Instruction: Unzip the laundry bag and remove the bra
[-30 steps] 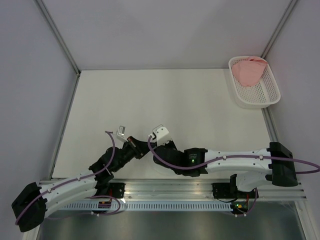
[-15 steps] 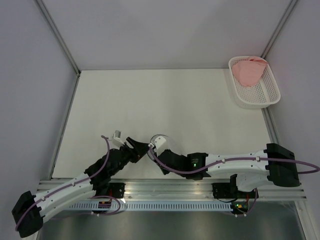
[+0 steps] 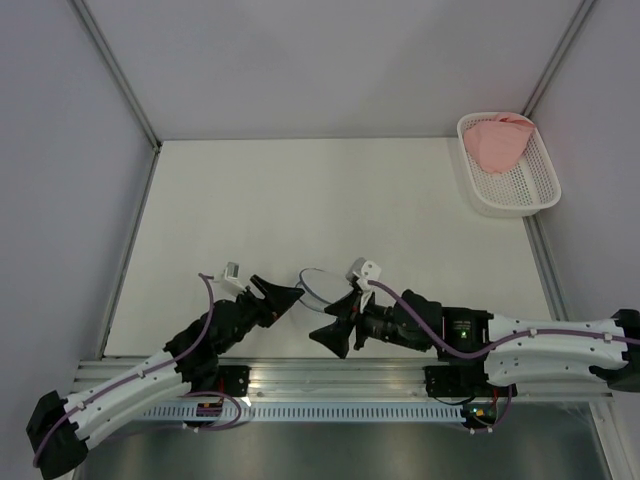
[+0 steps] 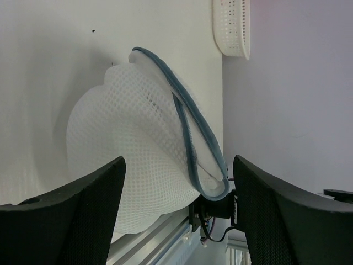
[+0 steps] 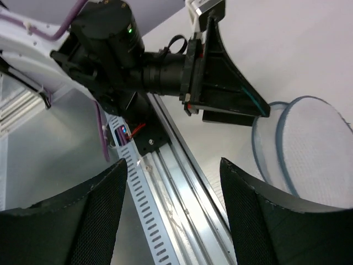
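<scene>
The laundry bag (image 3: 320,283), white mesh with a grey zipper rim, lies on the table near the front edge, between both grippers. In the left wrist view the laundry bag (image 4: 138,149) fills the space ahead of my open left gripper (image 4: 178,160), and its two rim edges meet near the gripper. Neither finger presses on it. My left gripper (image 3: 285,297) points right at the bag. My right gripper (image 3: 328,320) is open just below and right of it, with nothing between the jaws (image 5: 174,165). The bag (image 5: 309,143) shows at that view's right. The pink bra (image 3: 497,142) lies in the white basket (image 3: 525,190).
The white perforated basket stands at the table's far right corner against the wall. The aluminium base rail (image 3: 340,380) runs along the near edge under both arms. Grey walls close the table on three sides.
Both grippers have opened and let go of the bag. The right arm has drawn back to the right and turned, the left has shifted slightly; the bag now rests on the table between them.
</scene>
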Robot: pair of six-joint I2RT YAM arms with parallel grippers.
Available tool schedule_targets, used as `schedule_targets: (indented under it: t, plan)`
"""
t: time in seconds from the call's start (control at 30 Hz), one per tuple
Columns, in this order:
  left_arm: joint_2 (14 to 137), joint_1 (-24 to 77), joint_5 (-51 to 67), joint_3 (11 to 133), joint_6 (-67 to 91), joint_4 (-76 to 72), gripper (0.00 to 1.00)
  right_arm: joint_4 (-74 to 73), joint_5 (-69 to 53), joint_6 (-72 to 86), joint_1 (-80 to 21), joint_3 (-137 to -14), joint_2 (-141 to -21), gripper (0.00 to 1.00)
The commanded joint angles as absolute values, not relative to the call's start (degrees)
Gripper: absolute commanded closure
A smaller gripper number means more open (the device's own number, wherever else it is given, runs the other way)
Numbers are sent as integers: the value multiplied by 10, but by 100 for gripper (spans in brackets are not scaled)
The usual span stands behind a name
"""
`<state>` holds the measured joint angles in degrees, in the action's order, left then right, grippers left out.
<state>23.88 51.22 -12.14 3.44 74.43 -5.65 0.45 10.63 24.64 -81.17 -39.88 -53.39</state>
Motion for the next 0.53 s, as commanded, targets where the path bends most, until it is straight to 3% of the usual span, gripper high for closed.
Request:
schedule_targets:
  t: [0.0, 0.07, 0.1, 0.2, 0.5]
  plan:
    - [224, 512, -130, 38, 700, -68, 17, -63, 182, 283, -814, -413, -497, 27]
    - [222, 512, -120, 42, 687, -80, 17, -166, 300, 308, -814, -435, -502, 26]
    - [224, 512, -110, 43, 673, -83, 17, -188, 328, 335, -814, -438, -509, 11]
    - [229, 512, -84, 50, 643, -91, 14, -241, 374, 373, -814, -436, -512, 2]
    - [235, 512, -52, 82, 601, -64, 9, -252, 416, 439, -814, -380, -415, 2]
